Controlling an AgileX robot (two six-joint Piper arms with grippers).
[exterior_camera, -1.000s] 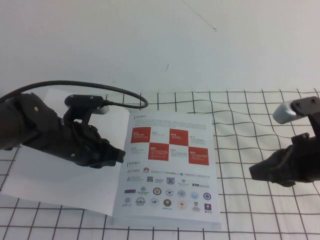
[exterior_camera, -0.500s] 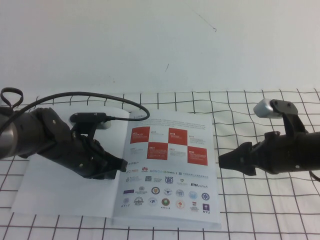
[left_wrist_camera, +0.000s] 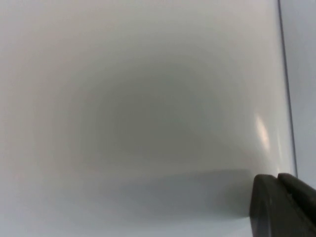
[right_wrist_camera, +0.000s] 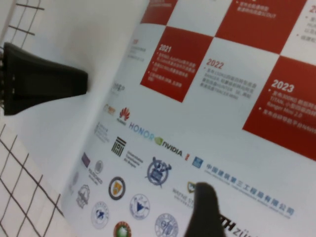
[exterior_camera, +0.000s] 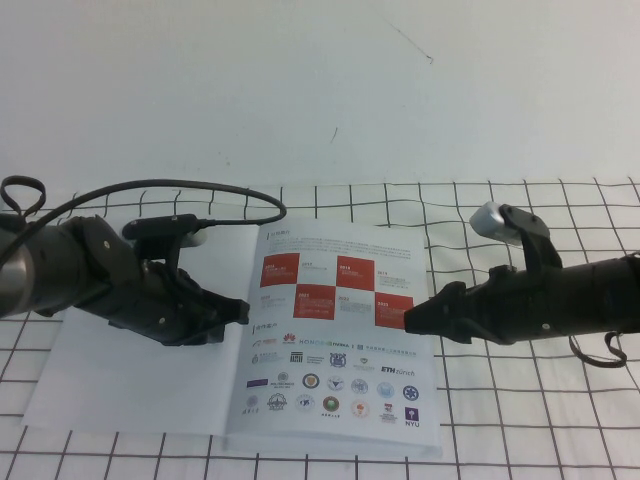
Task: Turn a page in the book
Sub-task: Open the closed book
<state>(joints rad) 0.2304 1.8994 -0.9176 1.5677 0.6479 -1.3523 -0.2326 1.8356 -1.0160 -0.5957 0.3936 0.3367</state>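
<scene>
Right pincer (exterior_camera: 412, 317) tip over page (exterior_camera: 335, 340) edge, left pincer (exterior_camera: 240, 312) seemingly on blank sheet (exterior_camera: 140, 370)

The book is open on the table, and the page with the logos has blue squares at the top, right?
Almost. The book does lie open on the table, but the squares above the logos on the page are red, not blue. The high view shows it. The left gripper is over the blank sheet; the right gripper is at the page's outer edge.

A lab-style robot test bench: a white surface (exterior_camera: 520, 440) ruled with a black grid, a plain white wall (exterior_camera: 300, 90) behind, and 2 black arms with cabling (exterior_camera: 200, 190).
</scene>
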